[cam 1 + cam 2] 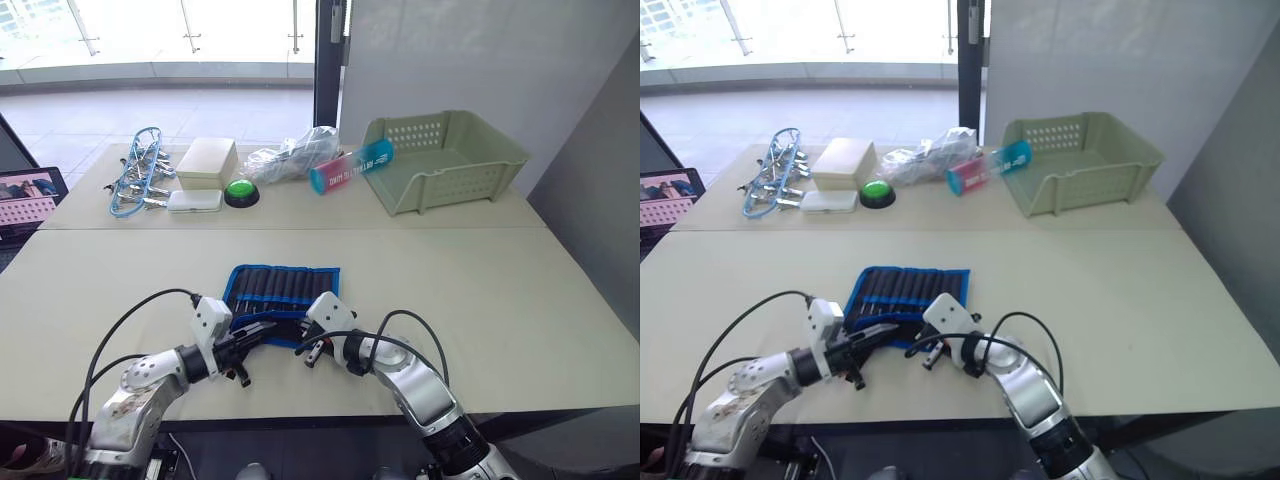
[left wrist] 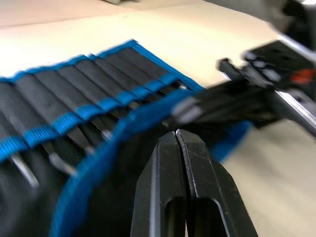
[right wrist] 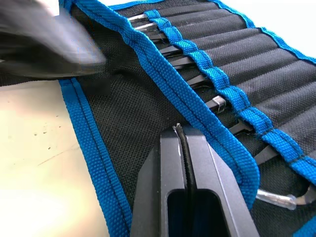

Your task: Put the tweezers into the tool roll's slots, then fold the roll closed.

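Note:
The tool roll [image 1: 285, 285] lies open on the near table, black with blue edging, its slots [image 3: 276, 84] running across the inner face. Slim black tweezers [image 3: 217, 104] sit in the slots, their tips showing below the blue band [image 2: 59, 163]. The roll's near flap [image 3: 123, 113] is raised off the table. My left gripper [image 1: 265, 328] is shut but empty, moving over the flap from the left. My right gripper [image 1: 303, 352] is shut on the flap from the right, close beside the left one.
On the far table stand a pale green basket [image 1: 445, 160], a teal-pink tube [image 1: 350, 166], a crumpled plastic bag [image 1: 290, 155], a green button [image 1: 241, 192], white boxes [image 1: 207, 162] and silver clips with blue wire [image 1: 140, 175]. A laptop [image 1: 25, 200] sits at far left.

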{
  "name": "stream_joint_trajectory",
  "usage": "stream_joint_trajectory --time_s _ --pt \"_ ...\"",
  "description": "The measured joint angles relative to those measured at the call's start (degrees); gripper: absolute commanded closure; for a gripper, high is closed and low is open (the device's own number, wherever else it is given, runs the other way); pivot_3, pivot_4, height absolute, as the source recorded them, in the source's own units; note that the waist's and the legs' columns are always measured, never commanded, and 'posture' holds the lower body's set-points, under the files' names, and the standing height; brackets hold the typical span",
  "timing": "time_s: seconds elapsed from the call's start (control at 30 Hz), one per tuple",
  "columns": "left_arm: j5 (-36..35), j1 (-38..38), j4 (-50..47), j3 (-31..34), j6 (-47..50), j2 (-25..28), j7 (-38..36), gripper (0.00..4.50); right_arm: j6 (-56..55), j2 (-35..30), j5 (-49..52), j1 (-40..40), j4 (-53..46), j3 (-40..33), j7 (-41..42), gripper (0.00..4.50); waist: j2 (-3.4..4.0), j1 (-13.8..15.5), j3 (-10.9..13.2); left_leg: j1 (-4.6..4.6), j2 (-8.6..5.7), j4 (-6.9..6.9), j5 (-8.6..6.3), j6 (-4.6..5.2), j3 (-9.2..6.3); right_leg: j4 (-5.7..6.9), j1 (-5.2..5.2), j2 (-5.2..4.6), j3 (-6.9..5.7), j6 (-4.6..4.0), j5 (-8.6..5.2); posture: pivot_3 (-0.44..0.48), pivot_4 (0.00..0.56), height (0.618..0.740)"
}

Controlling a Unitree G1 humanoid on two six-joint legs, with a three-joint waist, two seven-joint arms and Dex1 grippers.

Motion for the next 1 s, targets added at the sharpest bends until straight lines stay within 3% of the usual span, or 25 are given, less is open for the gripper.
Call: stream_joint_trajectory --time_s 0.2,0.73,0.87,1.0 --pt "1.7 0.4 5.7 2.2 -4.3 -0.8 2.2 4.47 0.1 -0.3 0.0 0.0 -0.3 0.1 0.0 4.5 0.0 0.0 0.0 -0.01 0.0 -0.03 0.0 0.0 0.01 -0.05 0.0 -0.01 0.0 0.0 0.0 0.0 0.15 0.722" --pt "1.6 0.7 8.4 4.6 -5.8 -2.3 3.3 4.47 -1.6 -0.8 0.9 0.5 -2.0 -0.2 0.6 4.5 0.04 0.3 0.0 0.0 0.0 -0.01 -0.01 0.01 0.0 -0.05 0.04 -0.01 0.0 0.0 0.0 0.0 0.15 0.722" --pt "1.6 0.9 7.9 4.7 -4.6 -2.3 3.8 4.47 -4.1 1.2 1.9 -0.9 -2.6 -0.1 1.7 4.5 0.05 0.2 0.0 0.03 0.0 -0.02 -0.01 0.01 0.0 -0.03 0.04 -0.01 0.0 0.0 0.0 0.0 0.15 0.722" --pt "1.3 1.1 7.3 5.1 -3.2 -2.0 3.8 4.47 -6.6 6.1 0.0 -7.7 5.5 3.4 1.0 4.5 0.09 -0.1 0.0 0.09 0.0 -0.05 0.0 0.0 0.0 0.01 0.04 -0.01 0.0 0.0 0.0 0.0 0.15 0.722"
